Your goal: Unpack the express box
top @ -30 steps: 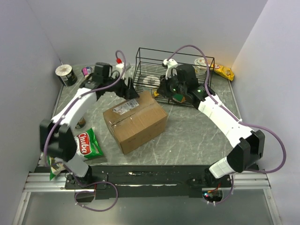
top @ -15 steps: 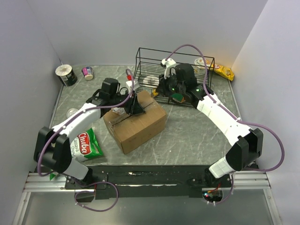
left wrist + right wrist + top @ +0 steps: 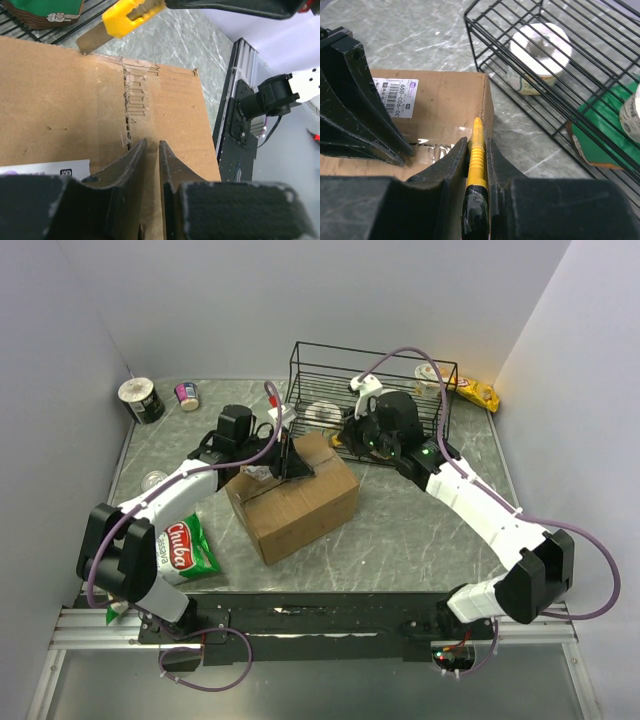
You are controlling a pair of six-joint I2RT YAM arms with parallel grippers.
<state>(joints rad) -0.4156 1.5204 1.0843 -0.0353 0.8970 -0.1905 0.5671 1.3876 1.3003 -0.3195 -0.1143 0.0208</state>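
Near-left of the express box (image 3: 295, 505), a green snack bag (image 3: 188, 548) is lying flat. Box is sitting on the table, flaps still down. On its top, left gripper (image 3: 151, 150) is now resting at the taped seam (image 3: 129, 125), having swung in from far-left; fingers are closing from wide to almost together, nothing visibly between them. At the box's far edge, right gripper (image 3: 476, 145) is waiting on the basket side, clamped on the yellow knife (image 3: 478, 127). Just beyond the box, wire basket (image 3: 293, 375) is standing. Reads like brace-and-cut is starting
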